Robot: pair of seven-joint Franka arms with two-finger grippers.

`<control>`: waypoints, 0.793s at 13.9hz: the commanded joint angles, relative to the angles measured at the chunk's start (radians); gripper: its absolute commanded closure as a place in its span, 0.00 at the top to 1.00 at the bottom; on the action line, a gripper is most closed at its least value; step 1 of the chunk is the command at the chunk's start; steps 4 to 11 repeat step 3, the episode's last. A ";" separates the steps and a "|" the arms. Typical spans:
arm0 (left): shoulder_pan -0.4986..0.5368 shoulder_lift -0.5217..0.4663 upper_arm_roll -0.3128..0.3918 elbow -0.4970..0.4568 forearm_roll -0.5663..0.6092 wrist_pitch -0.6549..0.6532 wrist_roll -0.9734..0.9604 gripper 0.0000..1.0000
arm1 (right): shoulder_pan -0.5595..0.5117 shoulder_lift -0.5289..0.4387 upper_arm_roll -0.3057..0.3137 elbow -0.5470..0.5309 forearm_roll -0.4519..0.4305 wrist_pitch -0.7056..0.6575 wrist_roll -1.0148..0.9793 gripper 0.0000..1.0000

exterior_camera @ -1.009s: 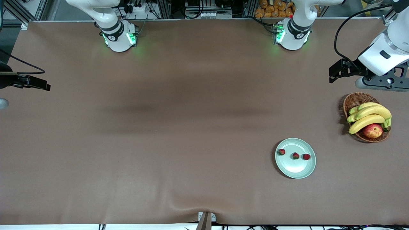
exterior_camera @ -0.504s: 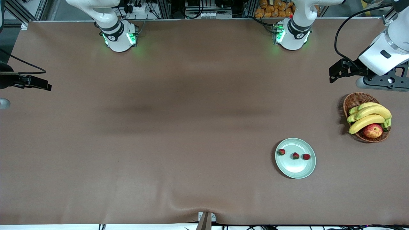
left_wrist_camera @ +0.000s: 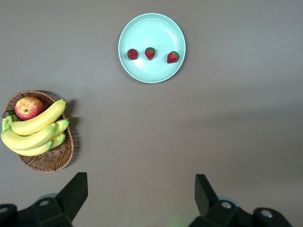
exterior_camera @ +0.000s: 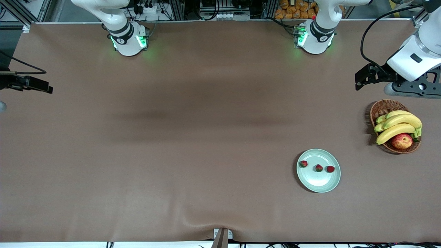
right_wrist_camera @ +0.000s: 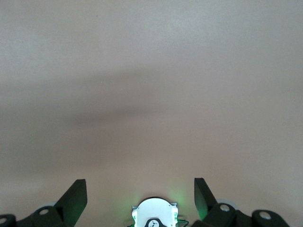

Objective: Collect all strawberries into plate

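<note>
- Red, tiny strawberries (exterior_camera: 303,164) (exterior_camera: 319,168) (exterior_camera: 330,169), all three, lie in a row on the round mint-green plate (exterior_camera: 318,184).
- Left tool (left_wrist_camera: 141,194), wide open and empty, hangs above the table (exterior_camera: 206,137) by the brown wicker basket (exterior_camera: 380,107), plate toward seven o'clock in the front view.
- Right tool (right_wrist_camera: 140,194), wide open, rises slightly at the table's right-arm end.

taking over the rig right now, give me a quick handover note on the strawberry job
Left gripper: jaws open, empty, up in the air at the left arm's end of the table, near the wicker basket; it waits.
Right gripper: jaws open, empty, over bare table at the right arm's end; it is rising slightly.
Plate: on the table, nearer the front camera than the basket.
Strawberries: all three lie in a row on the plate, apart from one another.
Done: every strawberry in view is on the plate.
Left: nothing to collect as far as the views show; bananas and apple stay in the basket.
</note>
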 commanded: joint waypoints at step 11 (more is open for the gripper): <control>0.000 -0.016 -0.005 -0.002 0.013 0.003 -0.003 1.00 | -0.015 -0.082 0.001 -0.020 0.013 -0.048 -0.002 1.00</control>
